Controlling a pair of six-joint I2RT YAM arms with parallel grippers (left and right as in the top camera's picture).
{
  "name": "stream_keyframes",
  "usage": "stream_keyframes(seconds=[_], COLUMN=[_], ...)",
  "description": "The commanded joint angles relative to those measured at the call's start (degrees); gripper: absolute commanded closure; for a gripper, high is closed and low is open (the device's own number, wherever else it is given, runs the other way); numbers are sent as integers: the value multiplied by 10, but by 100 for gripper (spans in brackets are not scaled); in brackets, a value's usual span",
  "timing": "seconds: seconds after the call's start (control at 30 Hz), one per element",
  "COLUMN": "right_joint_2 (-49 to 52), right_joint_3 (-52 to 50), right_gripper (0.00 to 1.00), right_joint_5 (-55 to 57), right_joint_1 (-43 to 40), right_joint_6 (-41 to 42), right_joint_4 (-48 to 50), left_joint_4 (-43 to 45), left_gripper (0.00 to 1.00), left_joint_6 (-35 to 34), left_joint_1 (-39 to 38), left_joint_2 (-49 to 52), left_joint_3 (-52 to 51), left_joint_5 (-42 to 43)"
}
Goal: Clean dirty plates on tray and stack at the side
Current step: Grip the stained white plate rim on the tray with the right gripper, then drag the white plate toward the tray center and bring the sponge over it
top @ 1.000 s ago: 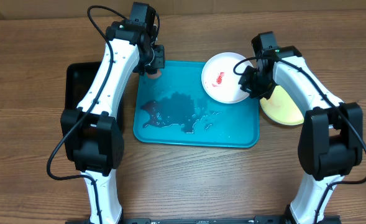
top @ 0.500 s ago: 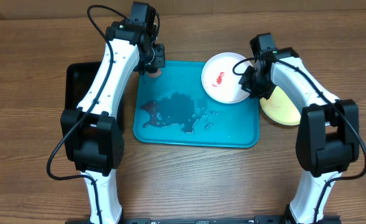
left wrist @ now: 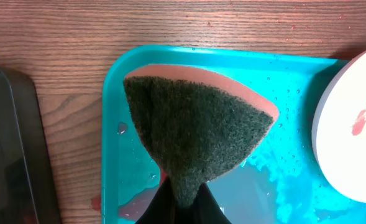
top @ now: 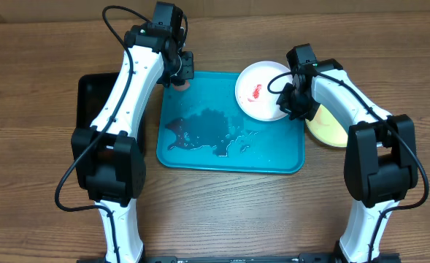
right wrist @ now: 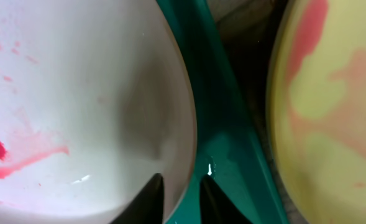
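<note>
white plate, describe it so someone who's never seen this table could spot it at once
Find the turquoise tray in the middle of the wooden table; the white plate sits at its far right corner. Unlike the yellow-green plate lying off the tray to its right, it is white with a small red smear.

**Sponge pinched at the tray's corner**

Low in the centre, the left gripper [left wrist: 181, 202] pinches a sponge [left wrist: 195, 130] (dark green scouring face, salmon layer along its top edge); behind it lies the wet upper-left corner of the turquoise tray [left wrist: 111, 124]; a white plate [left wrist: 350, 143] with a red smear [left wrist: 360, 121] fills the right edge; a black tray [left wrist: 9, 149] lies far left on the wooden table [left wrist: 170, 22].
</note>
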Motion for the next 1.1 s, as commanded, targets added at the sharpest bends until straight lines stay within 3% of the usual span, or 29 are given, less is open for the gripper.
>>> stream_keyframes(seconds=[0.0,0.3,0.47,0.73,0.77,0.9,1.07], right_joint_2=[4,4,4,4,4,4,7], right_joint_3=[-14,-22,-22,-14,-11,4,7], right_gripper=[89,96,96,96,95,66,60], right_joint_5=[7,-10,-78,-150,-150,-148,-120], right_joint_1=[8,44,78,123,123,120,117], right_joint_6=[-22,-85,-116,-108,-108,-177,-294], right_joint_4=[7,4,-7,-20,-23,-15,37], left_joint_4=[2,-2,-5,-4,-4,-2,2], left_gripper=[96,96,96,96,96,96,96], left_joint_6=[9,9,9,9,9,9,9], left_joint_1=[-4,-4,-4,-4,-4,-4,-4], left_joint_2=[-3,-3,-3,-3,-3,-3,-3], left_joint_3=[10,10,10,10,10,10,10], left_joint_5=[0,0,1,1,1,0,1])
